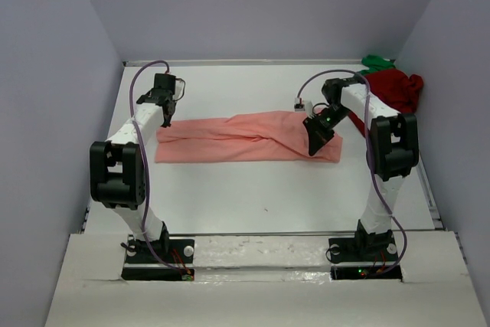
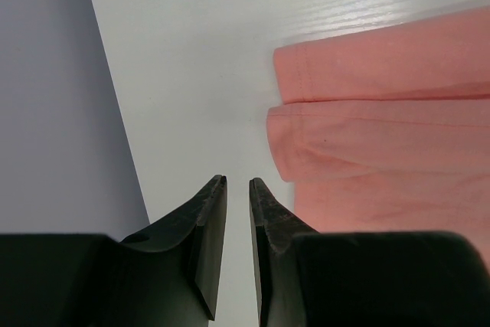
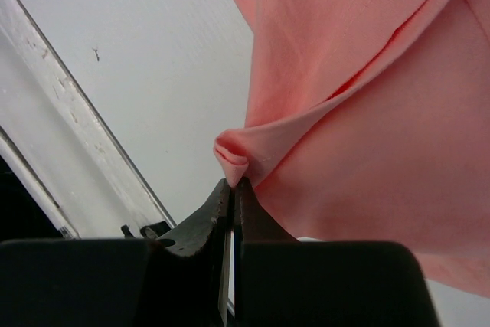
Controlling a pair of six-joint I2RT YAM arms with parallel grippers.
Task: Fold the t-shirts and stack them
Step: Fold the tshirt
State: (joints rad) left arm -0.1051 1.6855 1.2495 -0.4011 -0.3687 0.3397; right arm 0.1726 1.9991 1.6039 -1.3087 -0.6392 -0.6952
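**Top view.** The pink shirt [image 1: 245, 139] lies across the middle of the table [image 1: 253, 197], being folded into a long band running left to right. The left gripper [image 1: 165, 116] is at the band's left end. The right gripper [image 1: 318, 142] is at its right end, where the cloth bunches. The red shirt [image 1: 394, 89] is heaped in the far right corner with the green shirt [image 1: 377, 61] crumpled behind it. Both are well apart from the band and unfolded.

**Left wrist.** The jaws are slightly parted and hold nothing, with only bare table between the tips. The band's left edge [image 2: 344, 120], two layers showing, lies just to the right of the fingers and is not touched.

**Right wrist.** The jaws are clenched on a small pinch of pink cloth [image 3: 233, 155]. The fabric drapes away from that pinch in a taut crease.

**Assessment.** The step in hand appears to be the lengthwise fold, back to front. The left end is not secured. To do it well:
- The left gripper should shift right and take the upper layer at the edge before any lift.
- The right pinch is shallow and may not hold the upper layer, so a deeper bite would be safer.
- The edge should be carried low and level so the layers do not slide apart.
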